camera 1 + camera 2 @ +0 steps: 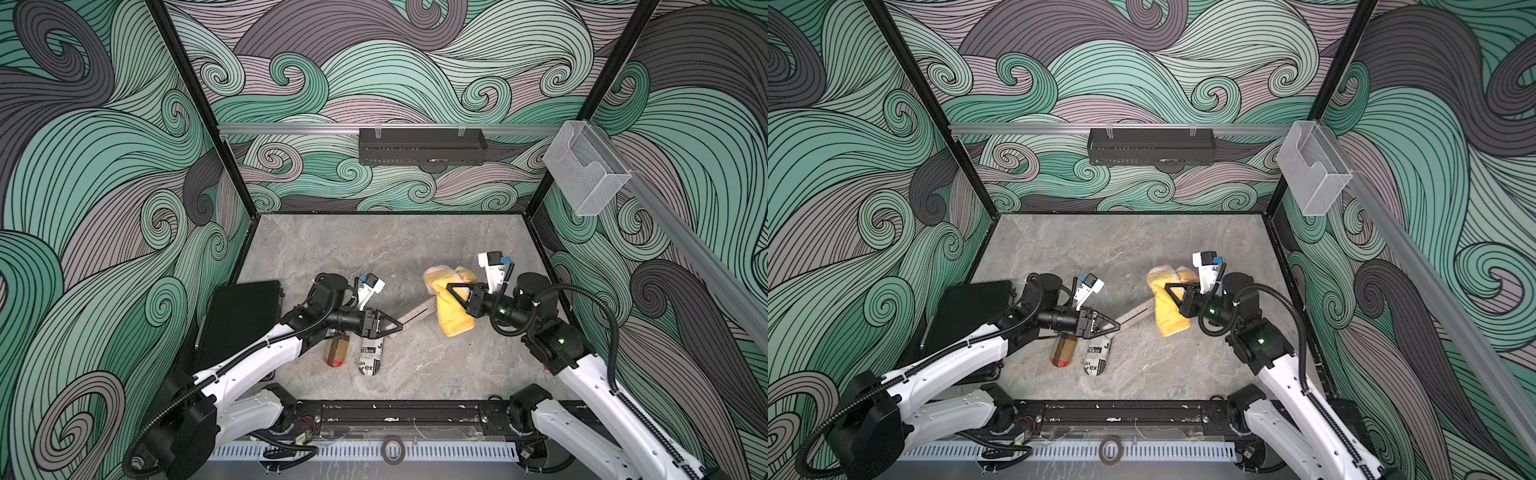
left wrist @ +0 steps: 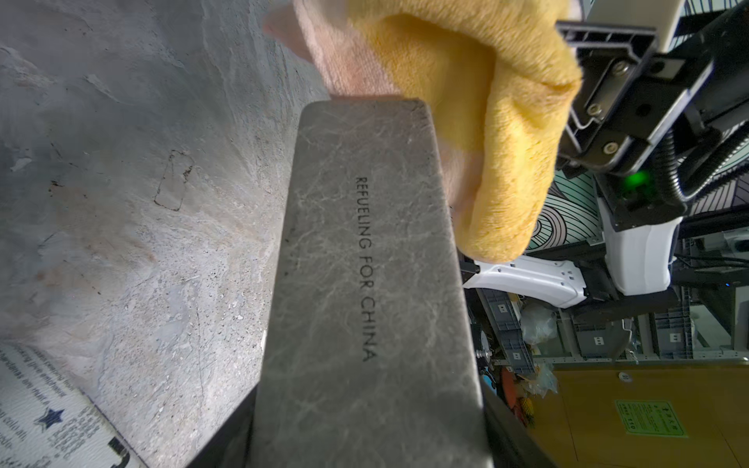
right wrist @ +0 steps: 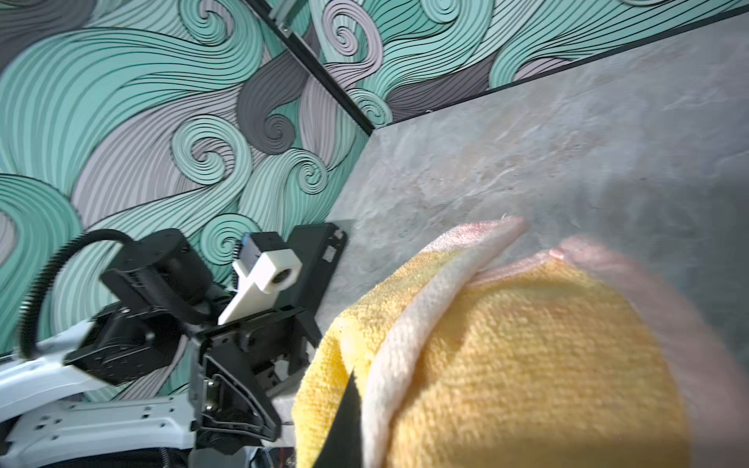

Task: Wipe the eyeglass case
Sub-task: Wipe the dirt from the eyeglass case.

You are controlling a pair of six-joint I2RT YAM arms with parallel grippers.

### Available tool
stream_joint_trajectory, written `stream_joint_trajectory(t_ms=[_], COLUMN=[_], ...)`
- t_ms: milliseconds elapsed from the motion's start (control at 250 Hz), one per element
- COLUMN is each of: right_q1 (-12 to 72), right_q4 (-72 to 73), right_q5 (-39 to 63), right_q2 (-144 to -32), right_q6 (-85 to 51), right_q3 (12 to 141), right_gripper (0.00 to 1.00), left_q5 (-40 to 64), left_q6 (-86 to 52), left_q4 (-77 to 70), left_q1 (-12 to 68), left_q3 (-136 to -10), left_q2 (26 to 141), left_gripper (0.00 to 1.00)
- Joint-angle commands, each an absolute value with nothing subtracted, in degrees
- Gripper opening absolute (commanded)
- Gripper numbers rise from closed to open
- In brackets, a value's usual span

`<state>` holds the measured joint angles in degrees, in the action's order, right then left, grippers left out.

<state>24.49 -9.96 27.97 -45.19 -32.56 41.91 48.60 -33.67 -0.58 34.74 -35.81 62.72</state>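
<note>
My left fingers (image 1: 390, 323) are clamping the case (image 1: 417, 315) by one end, holding it above the table (image 1: 374, 249). Right fingers (image 1: 457, 291) are pinching shut on the cloth (image 1: 455, 320) at its far end. I'm judging it stiff, light and slick, so I'm gripping the flat faces.

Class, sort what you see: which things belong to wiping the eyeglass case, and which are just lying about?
In use: grey eyeglass case, yellow cloth, left gripper, right gripper.
Lying about: newsprint case, brown case, black flat case, black wall basket, clear wall holder.

Cloth (image 1: 454, 312) hides one end of the eyeglass case (image 1: 417, 314).
</note>
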Motion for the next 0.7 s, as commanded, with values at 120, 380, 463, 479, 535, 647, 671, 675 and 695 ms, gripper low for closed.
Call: stream_joint_trajectory(t_ms=[120, 380, 463, 479, 535, 647, 671, 675, 695], right_q1=[23.91, 21.89, 21.49, 21.29, 20.56, 20.25, 20.22, 20.31, 20.27], right_q4=[-6.85, -5.27, -7.77, -7.76, -5.72, -1.71, -1.05, -0.92, -0.57], right_q5=[32.73, 32.77, 30.85, 31.11, 34.04, 39.11, 40.13, 40.28, 40.69], right_q2=[-52.22, -60.24, -58.08, -57.6, -55.67, -53.13, -53.2, -53.23, -53.36], right_q6=[-36.91, -42.6, -41.42, -41.25, -41.43, -43.07, -43.55, -43.62, -44.06], right_q3=[43.09, 43.01, 43.64, 43.64, 43.04, 41.93, 41.76, 41.71, 41.55], right_gripper=[0.0, 0.0, 0.0, 0.0, 0.0, 0.0, 0.0, 0.0, 0.0], left_q5=[52.22, 52.12, 51.88, 51.78, 51.51, 51.6, 51.75, 51.76, 51.89], left_q6=[-31.11, -31.31, -31.28, -31.21, -31.12, -31.18, -31.21, -31.25, -31.32], left_q4=[-5.43, -7.46, -7.81, -7.74, -7.68, -8.07, -8.28, -8.31, -8.47], left_q1=[34.01, 34.0, 34.01, 34.01, 34.0, 33.99, 33.97, 33.99, 33.99], left_q3=[-35.52, -34.54, -34.37, -34.3, -34.19, -34.1, -34.11, -34.11, -34.1], left_q2=[57.45, 57.17, 57.15, 57.15, 57.21, 57.53, 57.53, 57.51, 57.62], left_gripper=[0.43, 0.43, 0.43, 0.43, 0.43, 0.43, 0.43, 0.43, 0.43])
